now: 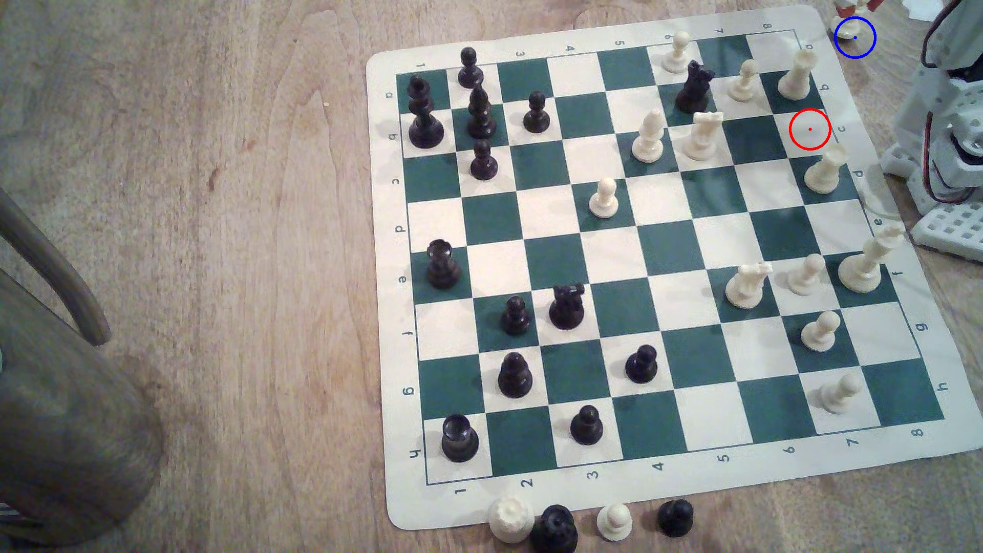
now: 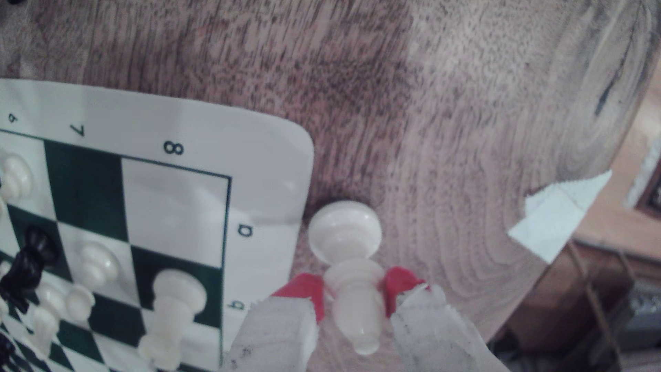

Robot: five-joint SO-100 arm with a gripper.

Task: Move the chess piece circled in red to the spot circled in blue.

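Exterior view: the blue-ringed spot (image 1: 855, 37) holds the cream bishop off the board's (image 1: 382, 298) 1 o'clock corner. The red ring (image 1: 809, 129) encloses an empty square. The end effector (image 1: 851, 5) sits just at 12 o'clock of the blue ring.

Wrist view: the cream bishop (image 2: 343, 229) stands on the wood beside the mat corner. The end effector's (image 2: 353, 288) red pads (image 2: 304, 289) flank its stem. I cannot tell whether they are pressing it. Best to confirm the base sits flat, part the pads gently, then lift straight up.

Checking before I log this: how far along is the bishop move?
So far: the red-ringed square is empty and the bishop is off the board. In hand: it sits inside the gripper at the blue ring. Left: letting go, if the pads are pressing it, which I cannot tell; whether its base rests on the table is unclear.
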